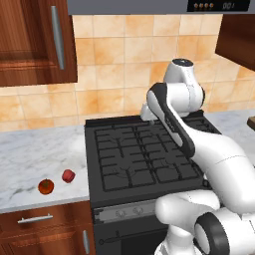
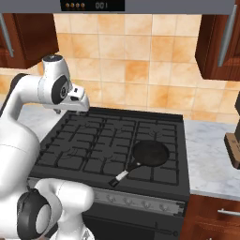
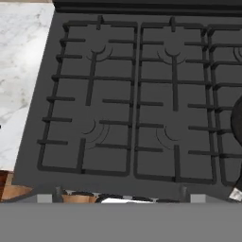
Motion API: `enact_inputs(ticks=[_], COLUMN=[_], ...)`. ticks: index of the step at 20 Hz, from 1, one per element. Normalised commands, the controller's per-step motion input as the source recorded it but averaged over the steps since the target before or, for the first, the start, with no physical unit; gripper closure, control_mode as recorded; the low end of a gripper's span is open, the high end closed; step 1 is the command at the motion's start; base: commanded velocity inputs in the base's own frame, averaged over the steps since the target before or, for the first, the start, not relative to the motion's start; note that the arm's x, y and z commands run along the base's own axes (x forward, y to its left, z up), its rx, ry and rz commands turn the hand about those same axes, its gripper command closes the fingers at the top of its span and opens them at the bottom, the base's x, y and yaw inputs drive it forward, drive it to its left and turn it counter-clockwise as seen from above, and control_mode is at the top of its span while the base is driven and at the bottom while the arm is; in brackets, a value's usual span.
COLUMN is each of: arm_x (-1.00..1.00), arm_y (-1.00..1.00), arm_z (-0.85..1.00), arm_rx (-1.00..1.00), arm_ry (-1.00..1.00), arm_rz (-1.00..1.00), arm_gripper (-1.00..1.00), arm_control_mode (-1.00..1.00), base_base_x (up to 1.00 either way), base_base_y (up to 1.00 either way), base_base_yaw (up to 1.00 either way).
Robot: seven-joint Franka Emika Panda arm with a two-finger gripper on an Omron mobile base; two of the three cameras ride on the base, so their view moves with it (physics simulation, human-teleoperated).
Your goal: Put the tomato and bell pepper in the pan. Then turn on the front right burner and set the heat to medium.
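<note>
While I hang above the stove (image 1: 139, 154), my gripper (image 2: 82, 106) sits over its back left part with the fingers released, grasping nothing. Looking down along my hand, I see the grates (image 3: 137, 94) spread below me and the marble counter (image 3: 19, 71) off at nine o'clock.

From the left base view, the tomato (image 1: 46, 186) lies on the counter at about eight o'clock from my fingers, well apart from them, near the counter's front edge. Just beside it, at its two o'clock, lies the pepper (image 1: 68, 175), apart from it and not touching. Both sit left of the stove.

From the right base view, the pan (image 2: 150, 153) rests on the front right burner (image 2: 157, 161), at about four o'clock from my fingers and well apart. Its handle runs toward seven o'clock, its black tip near the stove's front edge. In the hand view the pan's edge pokes in at three o'clock.

I count one tomato, one pepper, one pan.
</note>
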Motion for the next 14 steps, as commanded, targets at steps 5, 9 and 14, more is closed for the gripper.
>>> enact_inputs(ticks=[5, 9, 14], arm_x=[-0.25, -0.36, -0.38], arm_y=[0.82, 0.98, 0.77], arm_z=[-0.18, -0.24, -0.22], arm_rx=[0.0, -0.03, -0.01], arm_ry=[-0.01, -0.02, 0.0], arm_rz=[0.04, 0.08, 0.11], arm_gripper=[-1.0, -1.0, -1.0], arm_control_mode=[-1.0, -1.0, -1.0], base_base_x=[0.0, 0.0, 0.0], base_base_y=[0.0, 0.0, 0.0], base_base_yaw=[0.0, 0.0, 0.0])
